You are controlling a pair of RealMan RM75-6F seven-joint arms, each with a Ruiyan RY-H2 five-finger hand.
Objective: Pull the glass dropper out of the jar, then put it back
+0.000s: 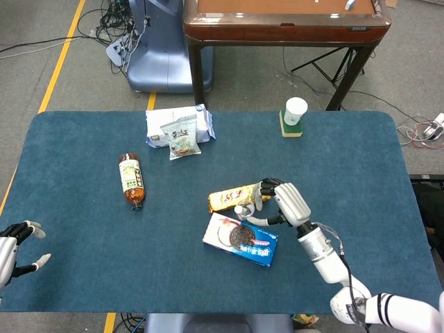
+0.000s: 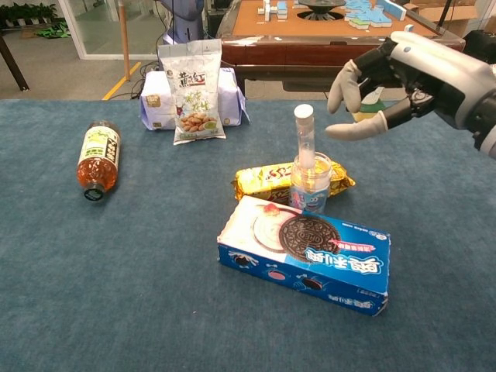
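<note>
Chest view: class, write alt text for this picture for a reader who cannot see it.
A glass dropper stands in a small jar on a blue table, with the right robot hand open just beside it, touching nothing. A cookie box lies in front; a bottle lies left.

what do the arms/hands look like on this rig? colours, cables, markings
Right hand: light grey shell over the back, black finger segments, pale beige fingertips. Its forearm is a white and silver cylinder with thin cables running along it, then black bands near the elbow. Left hand: only partly in frame, dark fingers with pale tips. No readable markings show.
</note>
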